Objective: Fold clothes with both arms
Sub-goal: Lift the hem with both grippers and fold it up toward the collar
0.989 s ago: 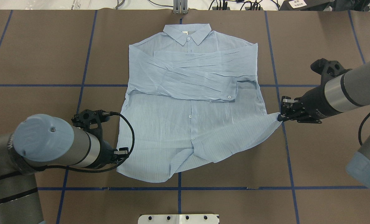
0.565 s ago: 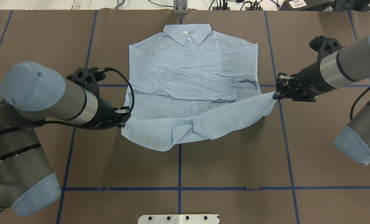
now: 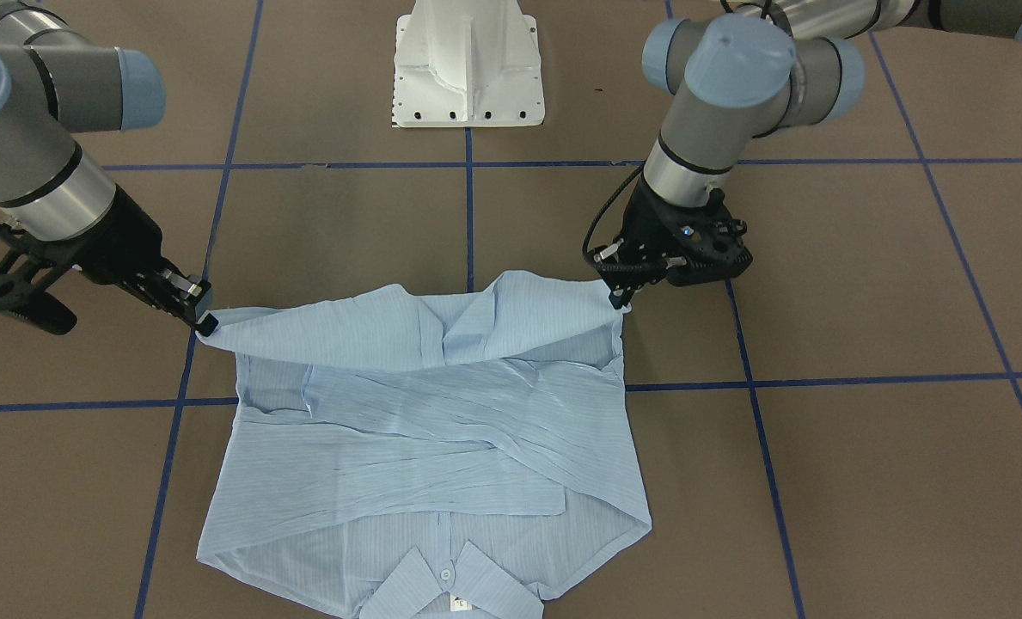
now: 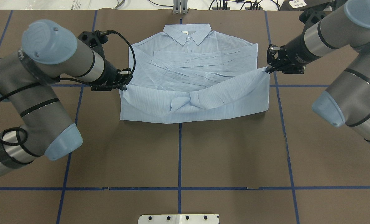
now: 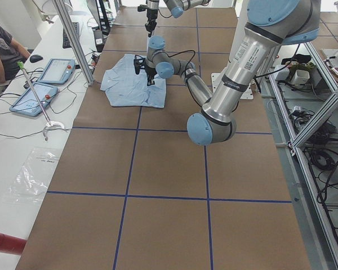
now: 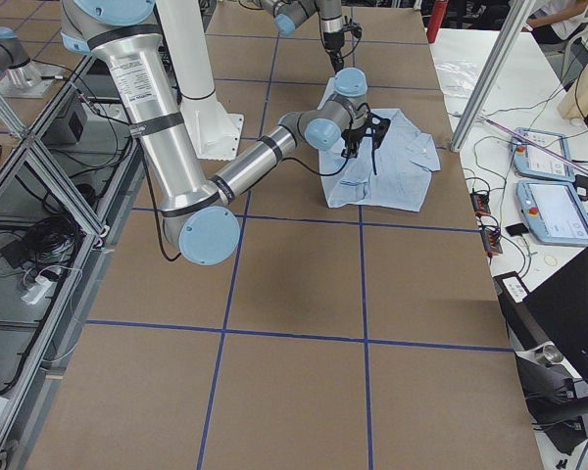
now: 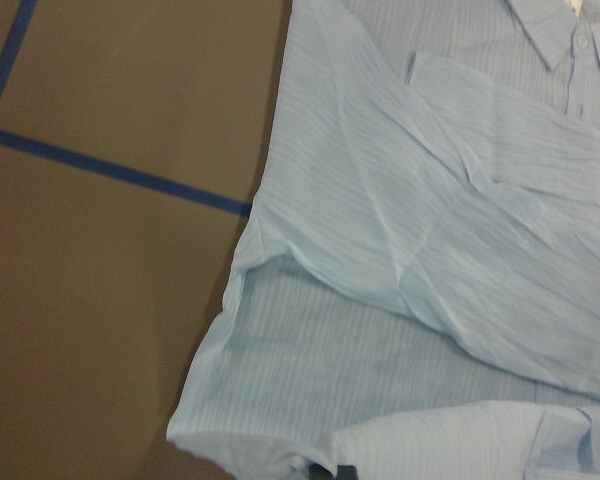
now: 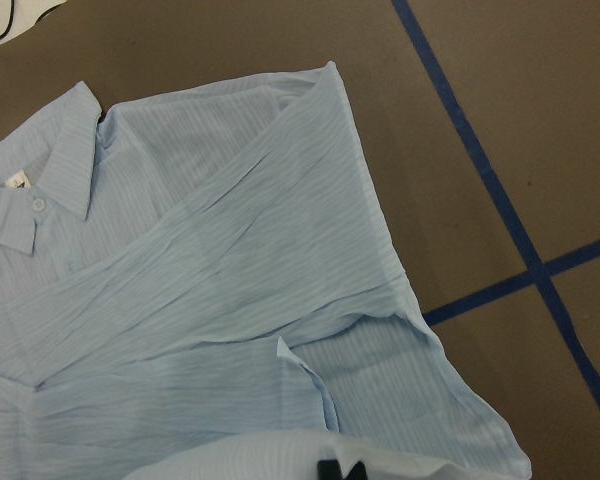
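while the pale-blue striped shirt (image 4: 197, 59) lies on the brown table (image 4: 234, 149) with its collar (image 4: 187, 32) at the far edge, its lower half hangs doubled over the crossed sleeves. the left gripper (image 4: 123, 88) pinches one hem corner, and the right gripper (image 4: 268, 70) pinches the other.

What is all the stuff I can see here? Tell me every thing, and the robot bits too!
shirt: one, pale blue, middle of the table, bottom edge held up over its folded sleeves.
table: one, brown, under everything.
tape lines: several, blue, in a grid on the table.
base: one, white, at the robot's table edge.
tablets: two, pale blue-grey, on the white side bench.
person: one, dark top, by that bench.
arms: two, grey with light-blue caps, one each side of the shirt.
left gripper: one, black, pinching a hem corner.
right gripper: one, black, pinching the other hem corner.
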